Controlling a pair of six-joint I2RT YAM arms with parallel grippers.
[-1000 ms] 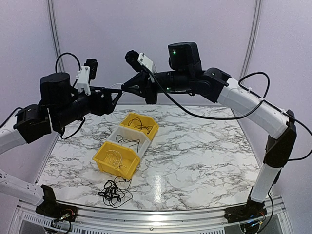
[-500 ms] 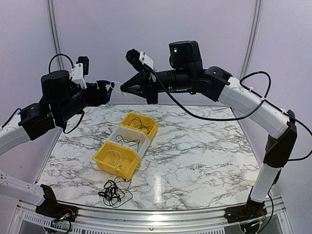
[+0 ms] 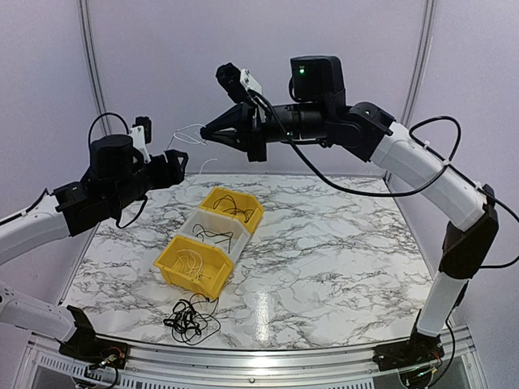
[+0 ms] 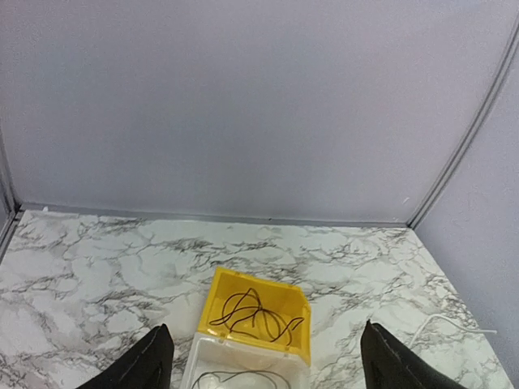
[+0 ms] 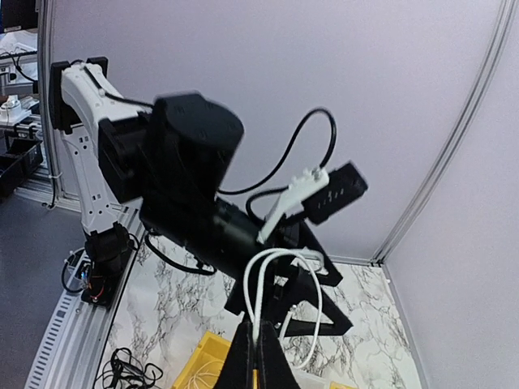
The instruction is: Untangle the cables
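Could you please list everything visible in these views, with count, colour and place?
far bin: one, yellow, far end of a diagonal row on the table's left half
middle bin: one, translucent white, between the yellow ones
near bin: one, yellow, row's near end
binned cables: black in far and middle bins, white in near bin
cable tangle: one, black, table's near edge
white cable: one, white, hanging in the air
table: one, grey-veined marble
left gripper: open, empty, raised
right gripper: raised, shut on white cable

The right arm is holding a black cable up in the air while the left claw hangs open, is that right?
Not quite: the cable is white, not black. The right wrist view shows it pinched in the shut right gripper, raised well above the table. The left gripper is indeed open.
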